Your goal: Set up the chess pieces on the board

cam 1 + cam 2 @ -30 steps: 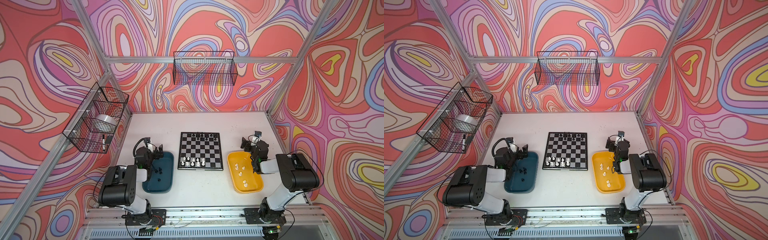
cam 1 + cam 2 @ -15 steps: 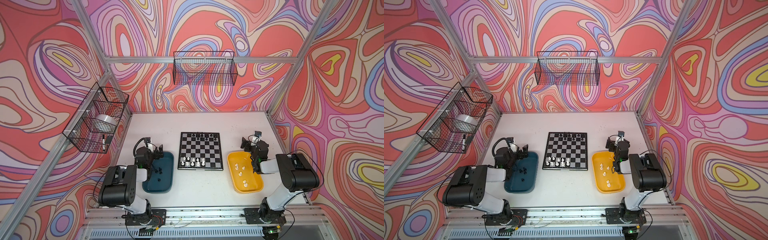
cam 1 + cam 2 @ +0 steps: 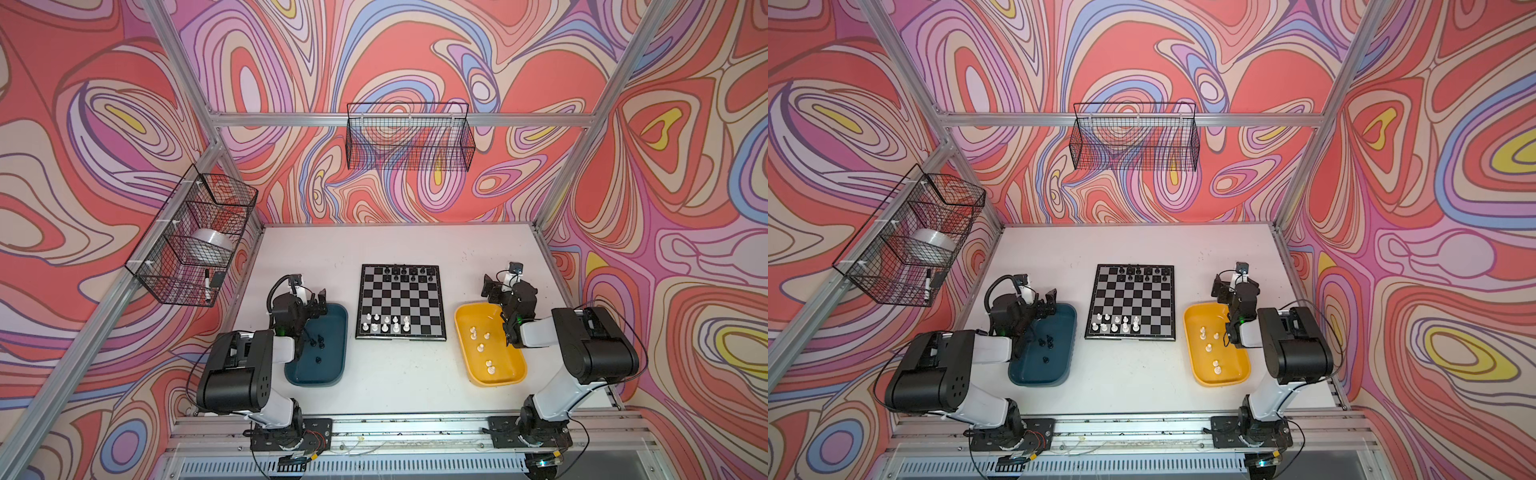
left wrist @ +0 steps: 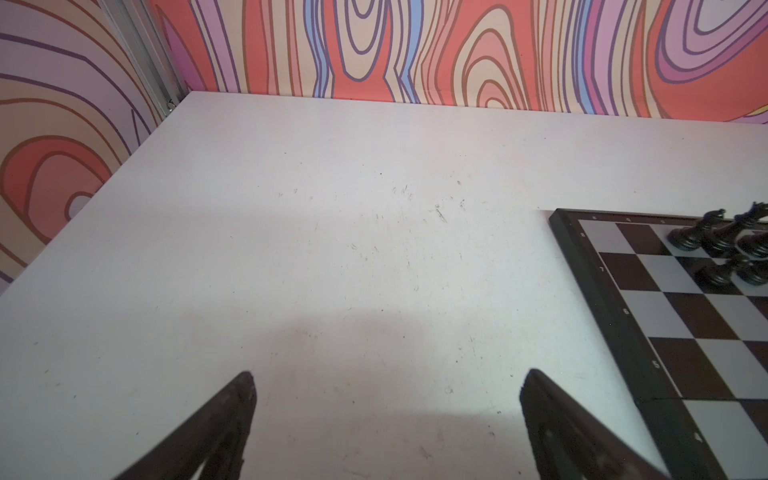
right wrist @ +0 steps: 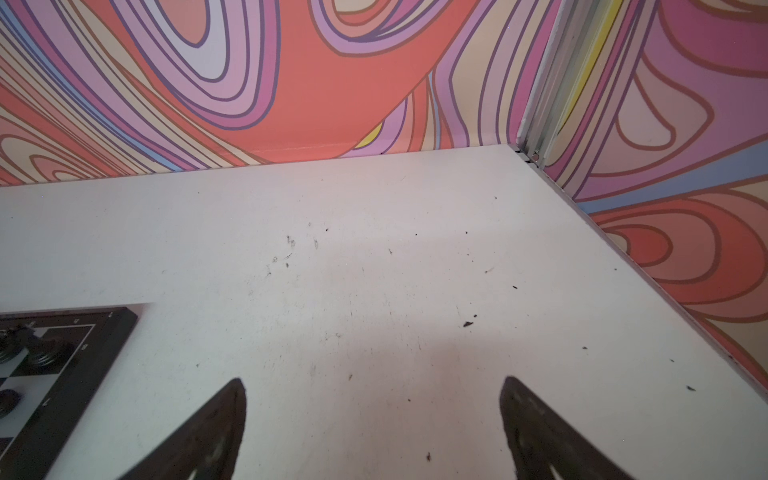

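**A:** Where is your board?
**B:** Your board (image 3: 401,299) lies flat on the tabletop (image 3: 395,245), midway between the left and right edges and roughly halfway between the near edge and the far one.

**A:** What stands on it?
**B:** White pieces (image 3: 386,320) stand in the two rows at its near side, bunched toward the left. You have about nine, though they crowd too tightly for a sure count. Black pieces (image 3: 405,271) stand in the two rows at its far side. They are too small and dark against the checks to count.

**A:** How many trays?
**B:** Two. Your teal tray (image 3: 324,370) lies between the board and the left edge, with four loose black pieces (image 3: 321,340) inside. Your yellow tray (image 3: 507,365) lies between the board and the right edge. It holds five or six loose white pieces (image 3: 481,347), spaced apart.

**A:** And your end effectors?
**B:** Two, both spread wide and holding nothing. Your left end effector (image 3: 316,302) hangs by the teal tray's far end. Its wrist view shows bare tabletop between the fingers (image 4: 232,415). Your right end effector (image 3: 496,291) hangs by the yellow tray's far end, and again only tabletop shows between its fingers (image 5: 536,424).

**A:** Anything else?
**B:** Two wire baskets: a back basket (image 3: 409,141) and a side basket (image 3: 195,237).
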{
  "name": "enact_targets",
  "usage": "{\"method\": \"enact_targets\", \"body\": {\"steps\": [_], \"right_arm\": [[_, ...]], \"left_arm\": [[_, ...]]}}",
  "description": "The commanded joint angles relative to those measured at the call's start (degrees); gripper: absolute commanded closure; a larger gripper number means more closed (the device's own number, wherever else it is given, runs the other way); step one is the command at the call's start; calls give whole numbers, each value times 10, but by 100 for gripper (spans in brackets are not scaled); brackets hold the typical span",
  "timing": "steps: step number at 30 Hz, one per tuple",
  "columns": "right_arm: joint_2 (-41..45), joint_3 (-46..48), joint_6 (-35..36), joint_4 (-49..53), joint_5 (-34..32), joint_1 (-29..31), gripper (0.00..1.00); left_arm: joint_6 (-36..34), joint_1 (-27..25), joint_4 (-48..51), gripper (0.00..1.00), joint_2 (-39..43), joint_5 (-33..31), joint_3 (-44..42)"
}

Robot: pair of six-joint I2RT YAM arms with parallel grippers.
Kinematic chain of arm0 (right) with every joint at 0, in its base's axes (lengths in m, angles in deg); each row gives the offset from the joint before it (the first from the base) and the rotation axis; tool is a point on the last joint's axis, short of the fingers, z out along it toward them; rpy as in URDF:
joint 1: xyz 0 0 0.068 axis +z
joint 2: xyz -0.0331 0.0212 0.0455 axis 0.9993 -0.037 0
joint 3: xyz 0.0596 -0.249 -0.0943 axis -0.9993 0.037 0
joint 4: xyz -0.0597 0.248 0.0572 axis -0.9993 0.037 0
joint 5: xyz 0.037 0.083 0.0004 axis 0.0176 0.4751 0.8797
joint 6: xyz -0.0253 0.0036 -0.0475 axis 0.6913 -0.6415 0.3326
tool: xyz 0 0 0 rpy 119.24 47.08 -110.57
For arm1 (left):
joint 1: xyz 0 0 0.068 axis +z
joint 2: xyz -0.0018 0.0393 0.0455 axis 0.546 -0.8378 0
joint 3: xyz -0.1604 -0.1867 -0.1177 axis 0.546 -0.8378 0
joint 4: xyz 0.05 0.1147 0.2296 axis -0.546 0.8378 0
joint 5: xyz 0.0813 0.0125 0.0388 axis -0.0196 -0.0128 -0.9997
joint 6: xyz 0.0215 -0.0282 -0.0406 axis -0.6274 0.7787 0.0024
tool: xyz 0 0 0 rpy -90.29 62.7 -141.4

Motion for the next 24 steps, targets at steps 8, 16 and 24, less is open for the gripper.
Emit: {"method": "enact_targets", "body": {"steps": [8, 16, 24], "right_arm": [[58, -24, -3, 91, -16, 1, 2], [143, -63, -11, 202, -22, 2, 2], [215, -229, -88, 585, -21, 2, 2]], "left_arm": [[-2, -4, -3, 0, 10, -22, 0], [-13, -4, 115, 0, 75, -7, 33], [-52, -4, 235, 0, 124, 26, 70]]}}
